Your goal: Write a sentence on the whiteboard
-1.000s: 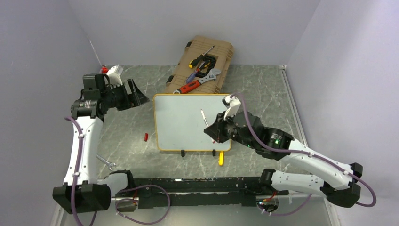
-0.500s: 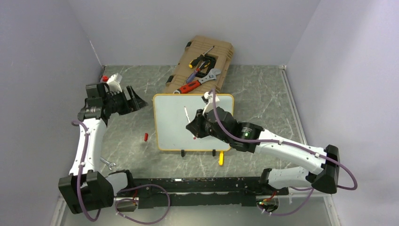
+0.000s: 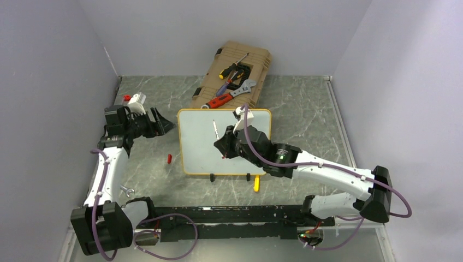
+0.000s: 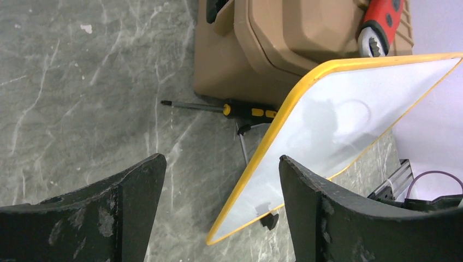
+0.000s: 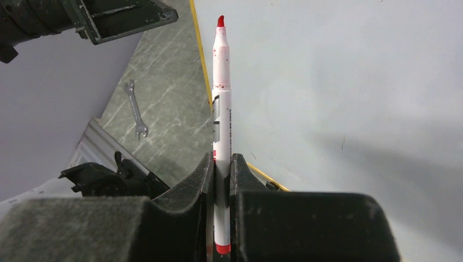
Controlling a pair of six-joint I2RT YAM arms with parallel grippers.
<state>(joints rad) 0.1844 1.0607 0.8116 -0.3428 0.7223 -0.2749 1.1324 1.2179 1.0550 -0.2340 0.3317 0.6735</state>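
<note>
The whiteboard [image 3: 196, 144] stands on its two black feet mid-table, with a yellow-orange frame and a blank white face. No red sentence shows on it. My right gripper [image 3: 225, 147] is over the board's middle, shut on a white marker [image 3: 216, 131] with a red tip. In the right wrist view the marker [image 5: 221, 98] points up from between the jaws of the gripper [image 5: 221, 164] towards the board [image 5: 338, 82], near its left edge. I cannot tell whether the tip touches. My left gripper [image 3: 164, 124] is open and empty, just left of the board's top-left corner. The left wrist view shows the gripper [image 4: 221, 159] and the board [image 4: 349, 120].
A tan tool case [image 3: 232, 76] with a red-handled wrench and screwdrivers lies behind the board. A red cap [image 3: 169, 159] lies left of the board and a yellow piece [image 3: 256, 184] lies by its front feet. A small wrench [image 3: 126, 190] lies near the left base. A screwdriver [image 4: 218, 107] lies beside the case.
My right gripper has carried the marker left across the board, from its right side to its middle. My left arm has come down.
</note>
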